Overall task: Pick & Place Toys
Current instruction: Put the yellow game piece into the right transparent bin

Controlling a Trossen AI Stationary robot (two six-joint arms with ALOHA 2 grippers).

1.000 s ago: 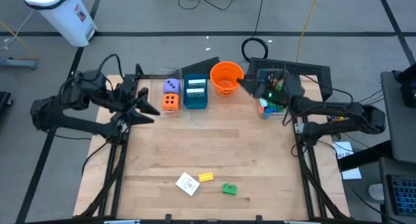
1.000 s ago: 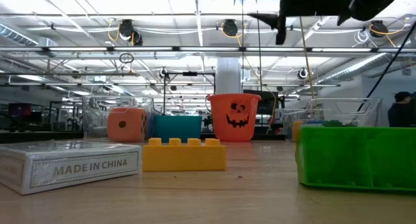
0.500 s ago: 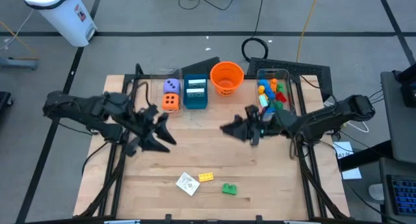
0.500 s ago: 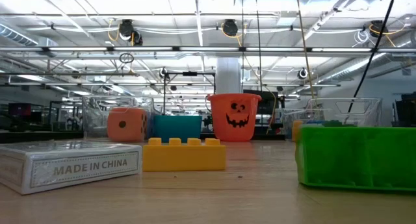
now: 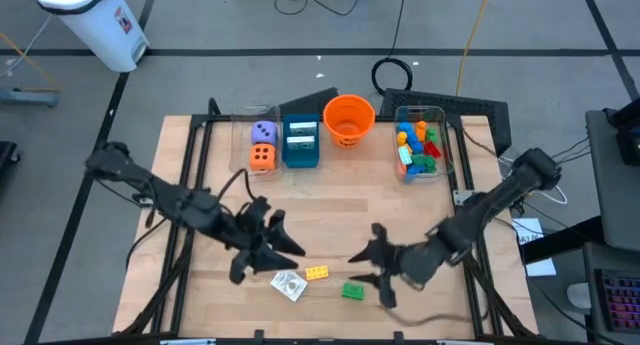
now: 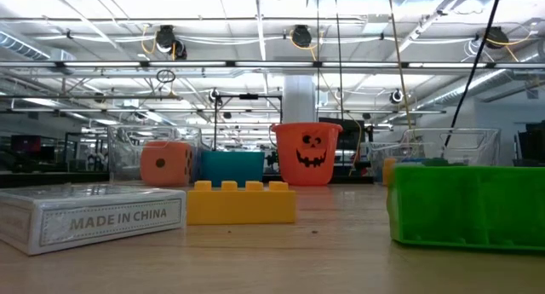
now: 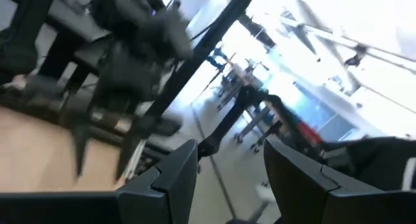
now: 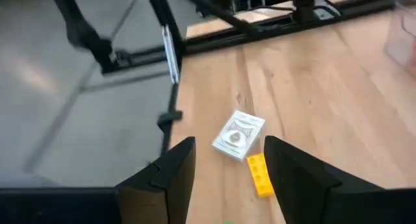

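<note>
Three toys lie near the table's front edge: a white card box (image 5: 288, 283), a yellow brick (image 5: 317, 273) and a green brick (image 5: 352, 291). My left gripper (image 5: 286, 241) hovers open just left of and above them, with nothing between its fingers (image 7: 175, 169). My right gripper (image 5: 358, 265) hovers open just right of them, slanting down toward the card box (image 8: 238, 136) and the yellow brick (image 8: 260, 174). In the low view the card box (image 6: 94, 216), yellow brick (image 6: 241, 203) and green brick (image 6: 467, 204) rest flat on the wood; neither gripper shows there.
Along the far edge stand a clear bin with an orange die (image 5: 262, 158) and a purple die (image 5: 263, 133), a teal box (image 5: 300, 142), an orange bucket (image 5: 348, 120) and a clear bin of bricks (image 5: 420, 143). Bare wood (image 5: 330, 205) spreads across the table's middle.
Both arms have swung from the far bins toward the table's near edge. My left gripper left the dice bin and my right gripper left the brick bin, the right one turning and tipping downward. Both now flank the three toys, which have stayed put.
</note>
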